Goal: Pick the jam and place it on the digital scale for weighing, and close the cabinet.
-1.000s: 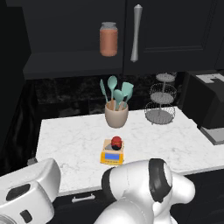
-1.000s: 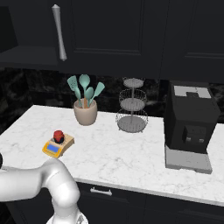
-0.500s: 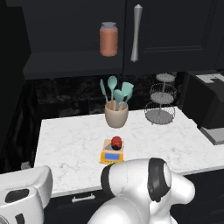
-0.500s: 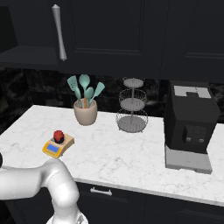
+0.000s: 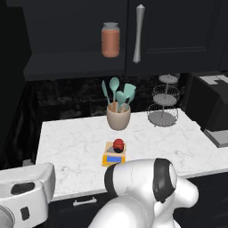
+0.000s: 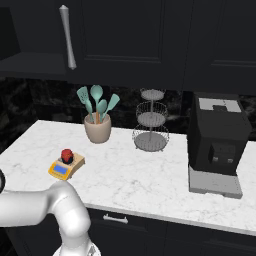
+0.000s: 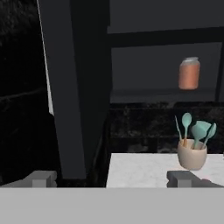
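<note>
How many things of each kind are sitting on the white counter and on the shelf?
Jars: 2, the jam and the orange-brown jar
Digital scale: 1
Utensil cup: 1
Wire tiered stand: 1
Coffee machine: 1
Total: 6

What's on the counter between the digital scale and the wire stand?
In the right base view, the utensil cup stands roughly between the digital scale and the wire stand, set back toward the wall; otherwise bare marble.

I saw the jam point(image 5: 118, 143) on the digital scale point(image 5: 114, 155), before the utensil cup point(image 5: 118, 119); the tiered basket point(image 5: 163, 103) stood right of it.
</note>
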